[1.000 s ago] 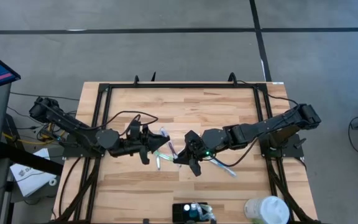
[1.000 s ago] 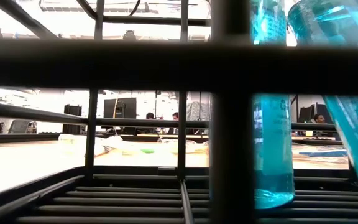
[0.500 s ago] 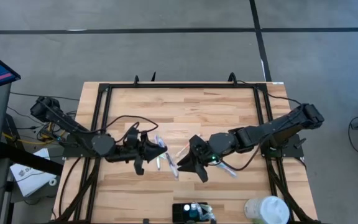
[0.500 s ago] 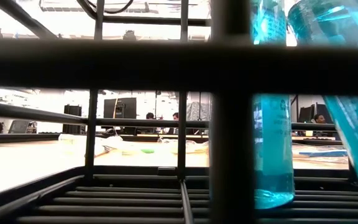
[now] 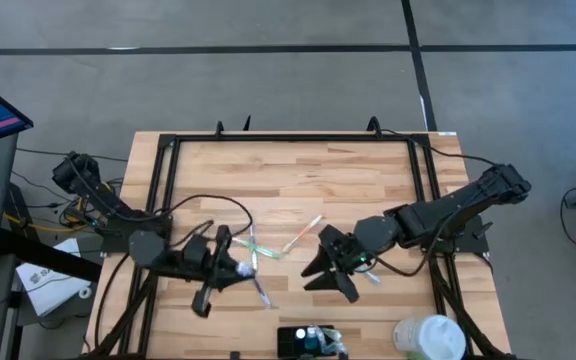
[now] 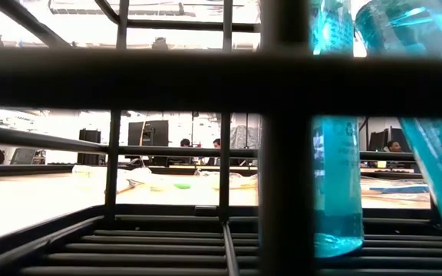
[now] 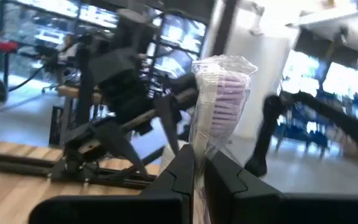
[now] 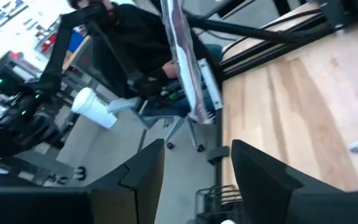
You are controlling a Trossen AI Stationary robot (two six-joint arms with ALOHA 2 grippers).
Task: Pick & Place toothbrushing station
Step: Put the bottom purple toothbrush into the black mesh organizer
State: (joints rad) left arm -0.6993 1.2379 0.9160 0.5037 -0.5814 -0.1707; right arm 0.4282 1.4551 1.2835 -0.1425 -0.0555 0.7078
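Observation:
My left gripper [image 5: 234,268] hovers over the near left part of the table, shut on a plastic-wrapped toothbrush [image 5: 258,290] with purple bristles [image 7: 219,93]. My right gripper [image 5: 330,280] hangs open to its right with nothing between its fingers; its wrist view shows the wrapped toothbrush [image 8: 185,62] a little ahead of it. The toothbrushing station [image 5: 293,340], a low black box, stands at the table's near edge between the arms. Its black bars [image 6: 282,153] fill the low view. My left gripper pinches the wrapped toothbrush between its two fingers just below the bristle head [image 7: 199,146]. The fingers lie roughly level, pointing toward the table's right. The head stands out beyond the fingertips, and the purple handle [image 5: 260,294] slants toward the near edge. The toothbrush is lifted clear of the table.
Loose toothbrushes lie on the wood at mid-table [image 5: 303,235], [image 5: 251,246] and under the right arm [image 5: 370,276]. A white round cup [image 5: 430,338] stands at the near right corner. Translucent blue containers [image 6: 336,184] sit in the station. A black frame [image 5: 288,138] rims the table.
My right gripper has opened and drawn back from the toothbrush toward the table's right and near edge. My left gripper, still shut on the toothbrush, has swung toward the near left and rolled, carrying the toothbrush with it clear of the table.

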